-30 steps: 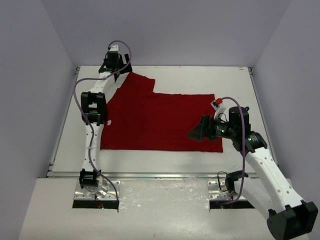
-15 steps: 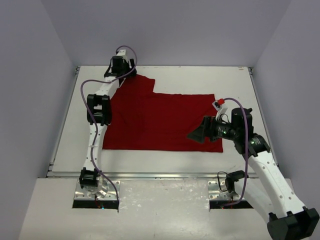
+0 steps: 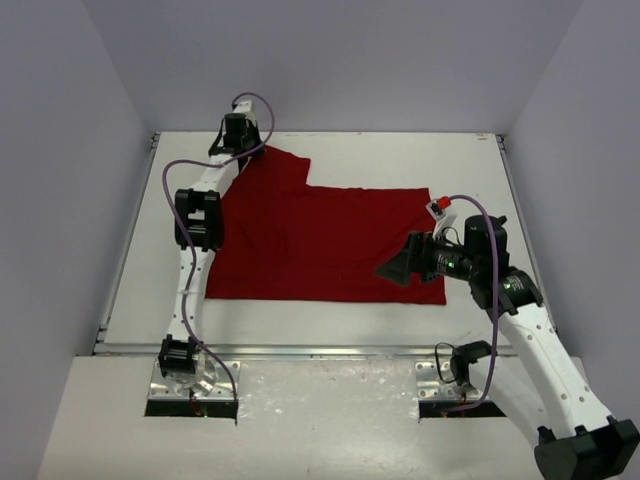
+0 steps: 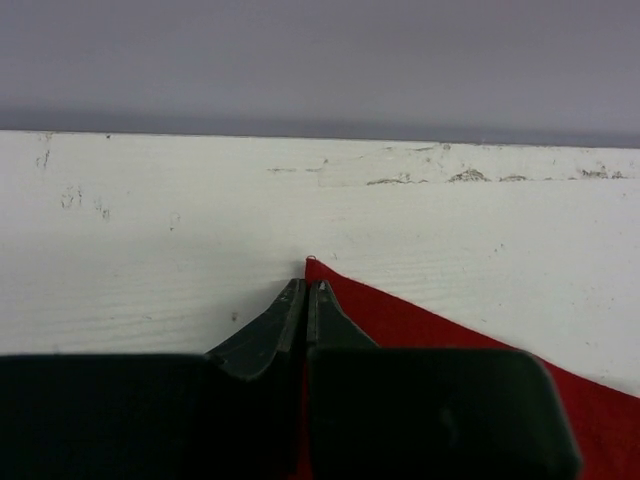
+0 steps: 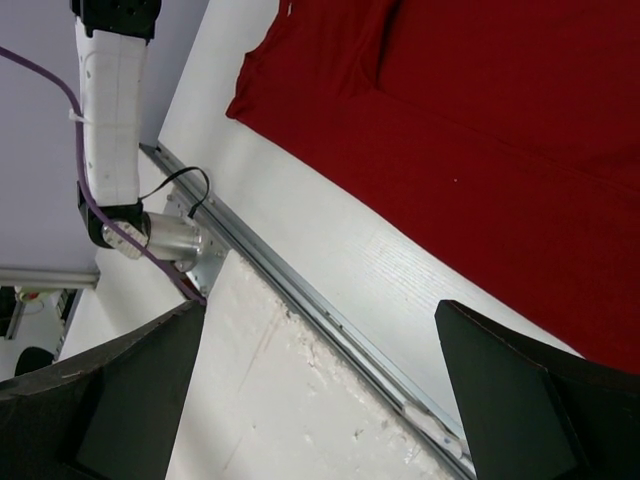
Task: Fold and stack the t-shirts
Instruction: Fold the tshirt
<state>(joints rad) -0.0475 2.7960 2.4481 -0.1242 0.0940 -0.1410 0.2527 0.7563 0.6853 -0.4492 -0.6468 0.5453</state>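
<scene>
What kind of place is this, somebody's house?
Probably a robot lab test booth, not a house: two robot arms bolted by a white table, plain grey walls boxing it in, and one red t-shirt laid out.

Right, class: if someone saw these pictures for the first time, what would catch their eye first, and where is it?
The deep-red t-shirt stands out at once, spread flat across the middle of the white table. At its far-left corner the left gripper has its fingers pinched shut on the cloth. The right gripper hangs wide open over the shirt's near-right corner.
</scene>
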